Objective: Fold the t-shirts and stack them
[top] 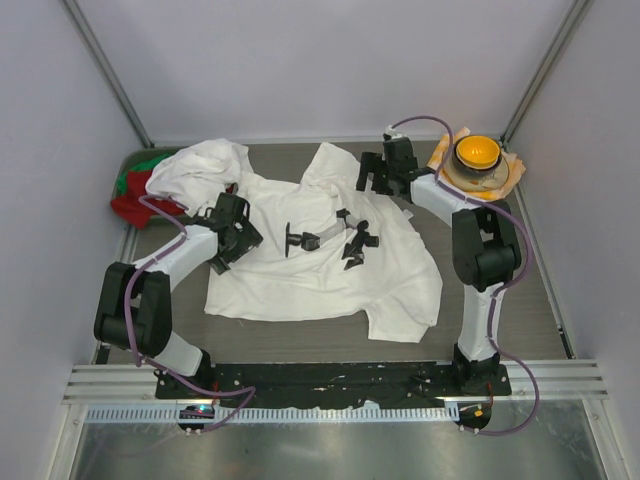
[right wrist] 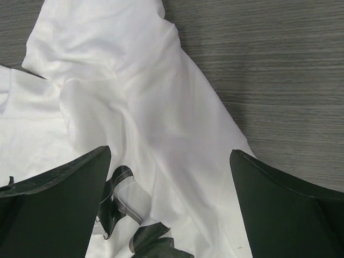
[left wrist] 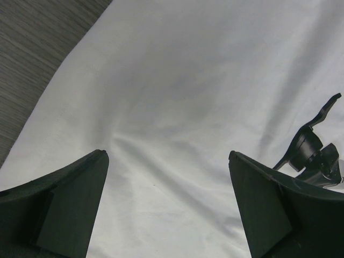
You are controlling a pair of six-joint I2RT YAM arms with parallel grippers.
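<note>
White short-sleeved cotton t-shirt [top: 310, 270] lies spread across the middle of the dark grey wood-grain desk [top: 500, 290], rumpled along its near-right sleeve, with a black printed figure [top: 330, 238] on its chest. A second white cotton t-shirt [top: 200, 165] sits crumpled in a heap at the far-left, touching the spread one's hem. Just beyond that heap, a pile of red and green garments [top: 135, 190] fills the far-left corner.

The left hand [top: 238, 232] hangs over the left side of the spread shirt. Its wrist view shows the fingers [left wrist: 80, 204] wide apart with only smooth white cloth between them, so it is released. The right hand [top: 375, 178] is over the shirt's far-right sleeve, near the desk's bare surface. It is also spread and grasps nothing.

At the far-right corner a round bowl with an orange inside [top: 477, 152] rests on an orange-and-white checked cloth [top: 513, 170].
</note>
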